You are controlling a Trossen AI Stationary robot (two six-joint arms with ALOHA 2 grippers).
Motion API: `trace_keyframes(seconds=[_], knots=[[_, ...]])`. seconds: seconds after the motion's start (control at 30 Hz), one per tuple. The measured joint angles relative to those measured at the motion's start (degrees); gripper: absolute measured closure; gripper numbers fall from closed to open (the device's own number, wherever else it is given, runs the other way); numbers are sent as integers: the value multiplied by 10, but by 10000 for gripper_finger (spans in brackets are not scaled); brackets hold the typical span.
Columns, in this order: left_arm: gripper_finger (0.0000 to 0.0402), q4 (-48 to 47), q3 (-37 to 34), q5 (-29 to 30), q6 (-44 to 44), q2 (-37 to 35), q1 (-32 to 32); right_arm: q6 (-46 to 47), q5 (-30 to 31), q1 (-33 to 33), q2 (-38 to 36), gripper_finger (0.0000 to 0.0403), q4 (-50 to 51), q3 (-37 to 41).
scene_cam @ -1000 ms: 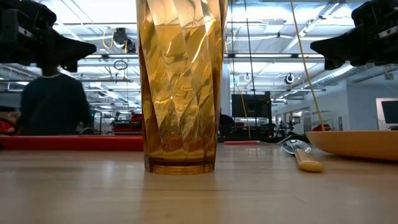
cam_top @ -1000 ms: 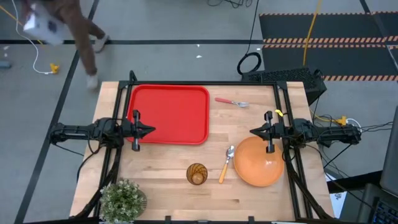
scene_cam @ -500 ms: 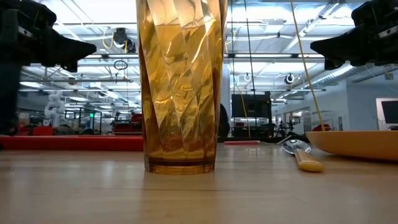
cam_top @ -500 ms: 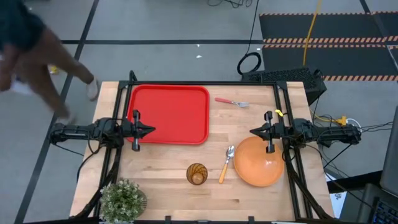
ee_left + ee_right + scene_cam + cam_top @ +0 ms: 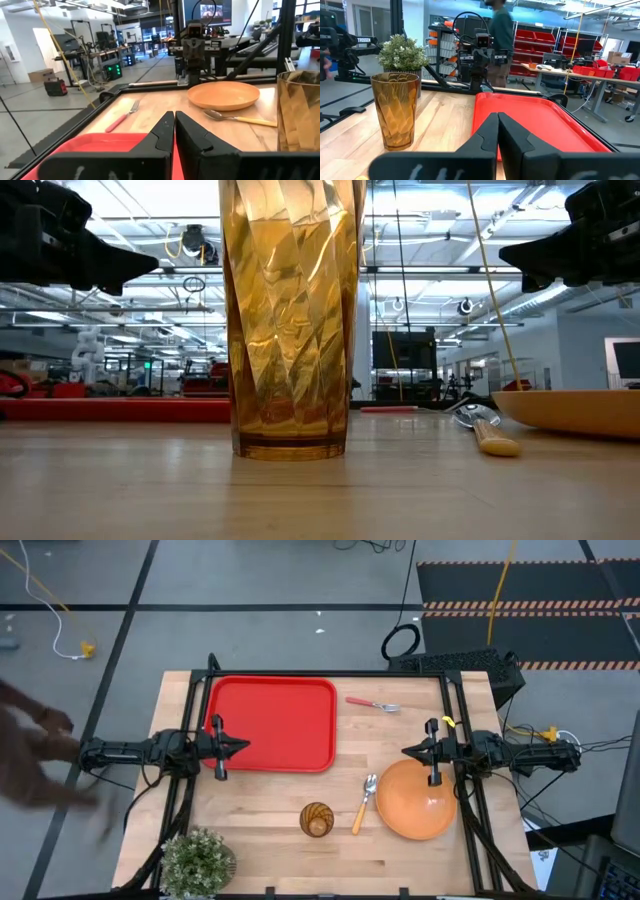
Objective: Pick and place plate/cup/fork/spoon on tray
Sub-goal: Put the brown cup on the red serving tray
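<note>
We note a pale wooden plank surface (image 5: 280, 840) framed by black rails. The tray (image 5: 272, 724), a flat bright red plastic rectangle with rounded corners and a low rim, lies at the far left part of the surface and holds nothing. The plate (image 5: 416, 800), a shallow round orange plastic disc with a smooth matte face, rests at the near right. The spoon (image 5: 362, 803), with a shiny metal bowl and an orange-yellow handle, lies just beside the plate's left edge, apart from it. The cup (image 5: 317, 819), an amber translucent tumbler with faceted, twisted sides, stands upright near the spoon's handle end. The fork (image 5: 372, 703), with a metal head and a pink-red handle, lies flat on the wood to the right of the tray's far corner.

Left end effector (image 5: 242, 748): we see its two dark fingers pressed together with no visible gap, holding nothing, raised over the tray's left part. Right end effector (image 5: 408, 752): fingers likewise closed on nothing, hanging above the surface just off the plate's far-left rim.

A potted plant (image 5: 197, 860) with small pale green leaves stands at the near left corner. A blurred person (image 5: 30, 755) shows on the floor to the left of the surface.
</note>
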State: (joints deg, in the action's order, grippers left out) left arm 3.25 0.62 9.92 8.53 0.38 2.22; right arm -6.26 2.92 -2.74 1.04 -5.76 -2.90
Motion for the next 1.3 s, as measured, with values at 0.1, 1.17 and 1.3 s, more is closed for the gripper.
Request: trace_keyframes(seconds=[0.1,1.17,1.3], knots=[[382,3,0,6,-7,0,0,0,0,0,0,403,0,0],[383,80,389,16,-87,288,5,0,0,0,0,403,0,0],[383,72,473,16,-104,338,5,0,0,0,0,403,0,0]])
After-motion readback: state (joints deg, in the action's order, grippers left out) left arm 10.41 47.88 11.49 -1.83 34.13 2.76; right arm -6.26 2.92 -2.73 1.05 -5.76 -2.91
